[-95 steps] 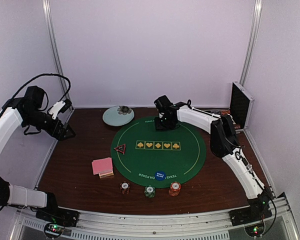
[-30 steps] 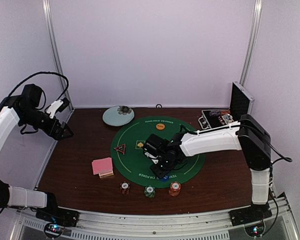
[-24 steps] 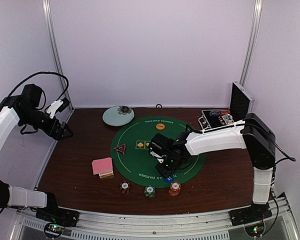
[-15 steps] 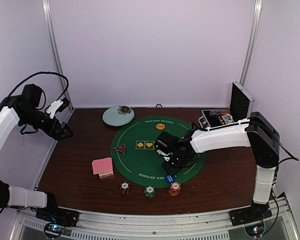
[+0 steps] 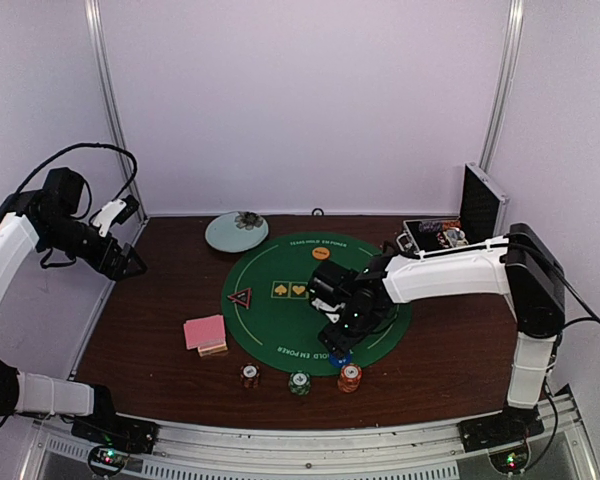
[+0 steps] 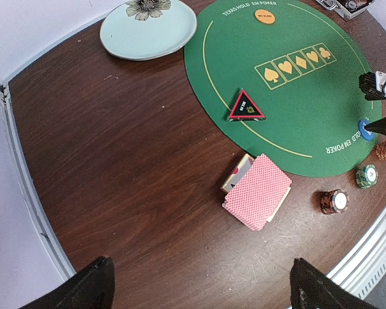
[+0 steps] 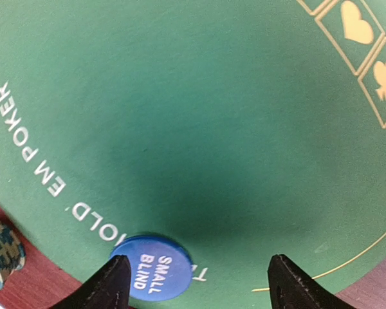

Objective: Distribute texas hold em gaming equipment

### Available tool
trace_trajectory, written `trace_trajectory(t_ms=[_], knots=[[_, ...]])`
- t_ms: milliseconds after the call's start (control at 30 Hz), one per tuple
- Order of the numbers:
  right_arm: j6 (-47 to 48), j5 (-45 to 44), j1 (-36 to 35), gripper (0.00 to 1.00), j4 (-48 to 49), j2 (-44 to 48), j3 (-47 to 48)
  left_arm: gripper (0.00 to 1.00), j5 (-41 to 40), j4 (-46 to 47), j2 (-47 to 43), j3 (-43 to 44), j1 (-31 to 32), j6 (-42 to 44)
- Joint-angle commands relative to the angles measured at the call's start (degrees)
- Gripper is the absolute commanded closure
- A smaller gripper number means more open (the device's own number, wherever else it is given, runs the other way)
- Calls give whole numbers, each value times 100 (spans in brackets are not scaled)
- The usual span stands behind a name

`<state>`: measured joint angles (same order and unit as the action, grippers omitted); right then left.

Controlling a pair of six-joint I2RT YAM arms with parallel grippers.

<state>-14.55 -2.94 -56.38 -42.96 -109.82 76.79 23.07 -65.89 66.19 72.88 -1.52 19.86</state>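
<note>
1. At the near edge of the green mat point(image 5: 270, 320), the blue disc button point(image 7: 156, 277) lies flat. Your right end effector point(image 7: 198, 270) stands over it with jaws wide, gripping nothing. The disc sits just beside one finger.
2. Set out already, by my reading: the orange disc button point(image 5: 321, 253) at the mat's far side, the triangle marker point(image 5: 240, 297) at its left edge, and three small piles of poker chips point(image 5: 299, 383) on the desk point(image 5: 150, 330) just off the near rim.
3. Left to do, I judge: the pink-backed playing cards point(image 5: 205, 331) sit stacked left of the mat, none dealt.
4. Your left end effector point(image 6: 201, 264) hangs wide and empty, well apart at the left.
5. You can read "SMALL BLIND" on the blue disc and "TEXAS HOLD EM POKER" on the mat. Print on the orange button and the triangle is too small.
</note>
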Motion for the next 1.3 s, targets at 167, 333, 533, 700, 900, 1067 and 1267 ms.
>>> trace_trajectory(t_ms=[167, 333, 533, 700, 900, 1067, 1267], knots=[[214, 568, -128, 17, -373, 69, 102, 2, -39, 25, -55, 239, -35, 89], [274, 599, -145, 16, -457, -33, 138, 2, -58, 28, -47, 244, -39, 97], [303, 608, -166, 16, -458, -248, 216, 2, -74, 31, -49, 257, -37, 103], [308, 620, -201, 16, -454, -385, 315, 2, -68, 27, -28, 262, -40, 110], [245, 355, -195, 21, -451, -418, 263, 3, -82, 26, -27, 227, -38, 121], [251, 197, -64, 25, -466, -370, 211, 3, -78, 30, -48, 171, -38, 119], [353, 212, 247, 28, -439, -299, 133, 2, -53, 30, -3, 222, -37, 115]])
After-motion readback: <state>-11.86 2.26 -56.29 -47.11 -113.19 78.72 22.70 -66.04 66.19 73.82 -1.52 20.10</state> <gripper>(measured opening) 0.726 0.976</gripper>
